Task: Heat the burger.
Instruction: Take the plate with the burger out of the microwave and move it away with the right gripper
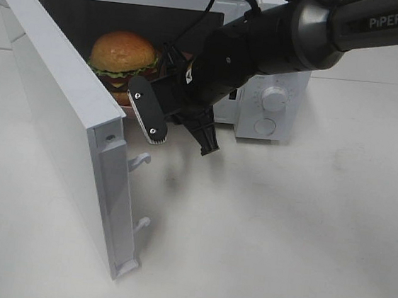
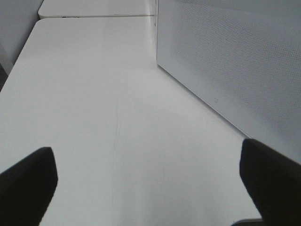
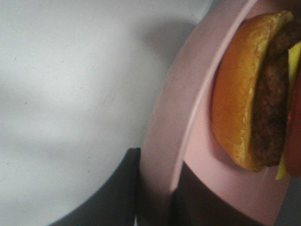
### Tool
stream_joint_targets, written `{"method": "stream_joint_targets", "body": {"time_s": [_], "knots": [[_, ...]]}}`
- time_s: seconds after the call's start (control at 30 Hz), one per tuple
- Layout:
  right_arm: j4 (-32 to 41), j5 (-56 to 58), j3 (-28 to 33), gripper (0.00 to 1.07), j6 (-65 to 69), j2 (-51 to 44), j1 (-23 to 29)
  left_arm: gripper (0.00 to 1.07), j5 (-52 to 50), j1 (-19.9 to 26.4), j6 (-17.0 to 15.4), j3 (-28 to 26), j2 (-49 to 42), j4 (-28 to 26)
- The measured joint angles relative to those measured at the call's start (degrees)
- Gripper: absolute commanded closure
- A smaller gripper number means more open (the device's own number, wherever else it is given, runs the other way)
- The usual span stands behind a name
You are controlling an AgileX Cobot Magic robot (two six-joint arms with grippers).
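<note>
Burger sits inside the microwave cavity, on the pink plate; the door hangs wide open toward the near side of the microwave.

Right hand is at the mouth of the microwave, narrow, its fingers pinching the rim of the plate, one above and one below the edge. Left hand is wide and holds nothing, over bare table beside the microwave's open door.

Risks, as judged:
- The grip is on a thin rim only. If the plate is pushed further in or tipped while still pinched, the burger could slide or its layers shift.
- Letting go with the plate not fully seated on the cavity floor could leave it overhanging the sill, so the door would foul it on closing.
- Withdrawing the right arm carelessly could knock the open door or drag the plate back out.

Not readable:
- The arm hides the plate's near edge and the cavity floor in the high view, so how deep the plate sits cannot be told.
- Wrist view crops the burger's upper half.
- Dial settings on the microwave panel are too small to read.
</note>
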Motion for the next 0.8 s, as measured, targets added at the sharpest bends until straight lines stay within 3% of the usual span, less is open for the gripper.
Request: {"method": "stream_joint_targets", "body": {"time_s": [0.8], "knots": [[9.57, -3.95, 14.67, 1.07, -13.52, -11.12, -1.20, 0.09, 0.00, 0.00, 0.00, 0.00, 0.00, 0.00]]}}
